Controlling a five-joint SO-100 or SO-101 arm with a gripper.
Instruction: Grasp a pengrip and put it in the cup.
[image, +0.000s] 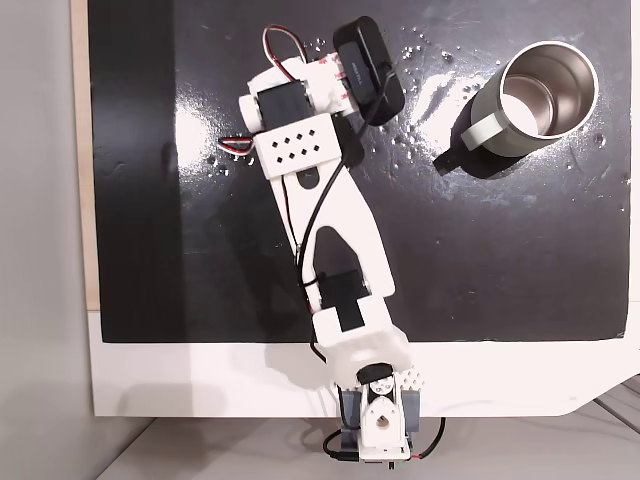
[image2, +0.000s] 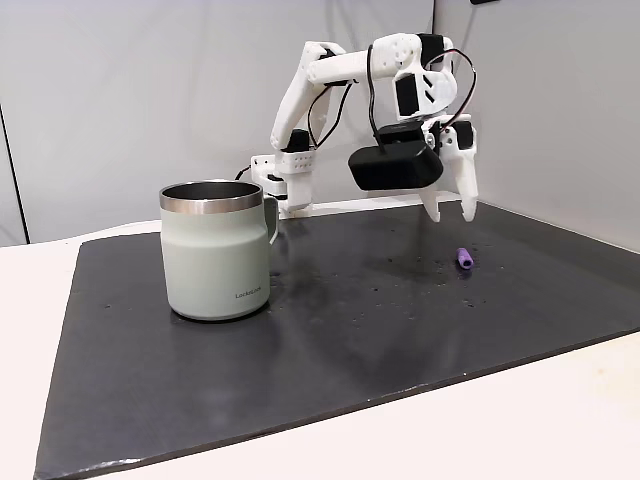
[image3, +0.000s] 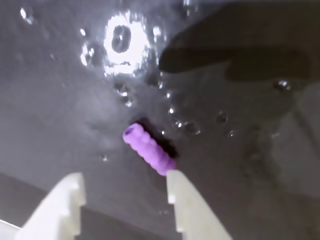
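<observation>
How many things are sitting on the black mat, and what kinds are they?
Small light-purple ribbed rubber pengrip: 1
Pale grey-green steel cup with a handle: 1
Total: 2 things on the black mat. The white robot gripper hangs open above the pengrip, not touching it.

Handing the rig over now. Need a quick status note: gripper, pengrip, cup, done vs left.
Gripper: open, empty, hanging above the black mat with its fingertips clear of the surface.
Pengrip: lying flat on the mat, just ahead of the fingertips in the wrist view, not yet between them.
Cup: upright on the mat, well apart from the pengrip; no pengrip visible inside.
Done: approach.
Left: straddle the pengrip, close, lift, carry over, drop in.
</observation>
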